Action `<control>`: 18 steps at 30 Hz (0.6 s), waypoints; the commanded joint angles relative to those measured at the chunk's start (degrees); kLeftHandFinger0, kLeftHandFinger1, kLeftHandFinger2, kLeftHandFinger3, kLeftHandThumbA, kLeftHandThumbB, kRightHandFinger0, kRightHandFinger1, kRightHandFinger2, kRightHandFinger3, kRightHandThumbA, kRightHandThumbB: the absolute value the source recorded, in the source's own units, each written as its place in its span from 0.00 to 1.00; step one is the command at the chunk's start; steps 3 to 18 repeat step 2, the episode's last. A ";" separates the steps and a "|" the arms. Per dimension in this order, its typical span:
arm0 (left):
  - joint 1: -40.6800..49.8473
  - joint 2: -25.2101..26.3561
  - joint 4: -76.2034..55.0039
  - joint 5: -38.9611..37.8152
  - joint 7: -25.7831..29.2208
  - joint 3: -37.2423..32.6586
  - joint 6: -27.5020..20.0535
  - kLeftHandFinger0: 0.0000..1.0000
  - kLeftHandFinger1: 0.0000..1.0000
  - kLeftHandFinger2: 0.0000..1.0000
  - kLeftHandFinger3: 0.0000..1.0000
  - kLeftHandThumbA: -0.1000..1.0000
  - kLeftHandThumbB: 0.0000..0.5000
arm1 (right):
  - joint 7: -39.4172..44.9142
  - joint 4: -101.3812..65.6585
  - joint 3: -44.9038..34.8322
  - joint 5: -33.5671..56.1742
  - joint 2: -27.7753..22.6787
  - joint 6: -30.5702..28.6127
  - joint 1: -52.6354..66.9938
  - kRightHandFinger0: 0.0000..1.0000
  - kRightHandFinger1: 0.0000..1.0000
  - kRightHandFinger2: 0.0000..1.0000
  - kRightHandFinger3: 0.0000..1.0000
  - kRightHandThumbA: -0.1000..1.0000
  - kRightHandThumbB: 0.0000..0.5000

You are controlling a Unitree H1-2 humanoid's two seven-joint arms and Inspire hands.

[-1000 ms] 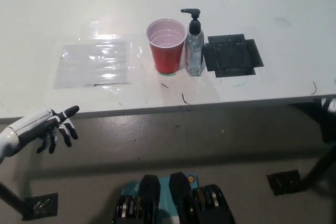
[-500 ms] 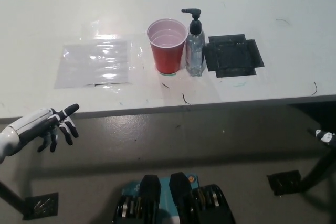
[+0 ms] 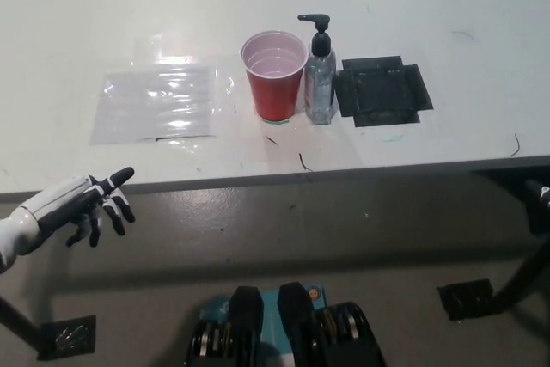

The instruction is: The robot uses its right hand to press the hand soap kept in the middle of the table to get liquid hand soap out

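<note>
Left hand [image 3: 82, 205] open below table [image 3: 481, 58] edge; soap bottle [image 3: 320, 75] untouched.

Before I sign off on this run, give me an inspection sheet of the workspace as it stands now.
Surface: white table, scuffed, with a few dark marks.
Job's things: soap bottle upright mid-table, black pump on top, untouched.
Clutter: red cup upright, close beside the bottle on its left; clear plastic sheet lying flat; black mat right of the bottle.
Hands: left hand open, below the table's near edge; right hand barely shows at the picture's right edge, state unclear.
Cables: nothing seen.
Surroundings: grey floor; black table foot.
</note>
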 commanded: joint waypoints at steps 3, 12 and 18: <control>-1.04 0.54 -0.66 0.79 2.18 0.41 -0.79 0.13 0.22 0.40 0.64 1.00 0.43 | -1.61 -2.11 -0.92 3.13 -1.71 1.98 -1.82 0.53 0.67 0.78 0.92 1.00 0.52; -1.04 0.54 -0.66 0.79 2.18 0.41 -0.79 0.13 0.22 0.40 0.64 1.00 0.43 | -1.61 -2.11 -0.92 3.13 -1.71 1.98 -1.82 0.53 0.67 0.78 0.92 1.00 0.52; -1.04 0.54 -0.66 0.79 2.18 0.41 -0.79 0.13 0.22 0.40 0.64 1.00 0.43 | -1.61 -2.11 -0.92 3.13 -1.71 1.98 -1.82 0.53 0.67 0.78 0.92 1.00 0.52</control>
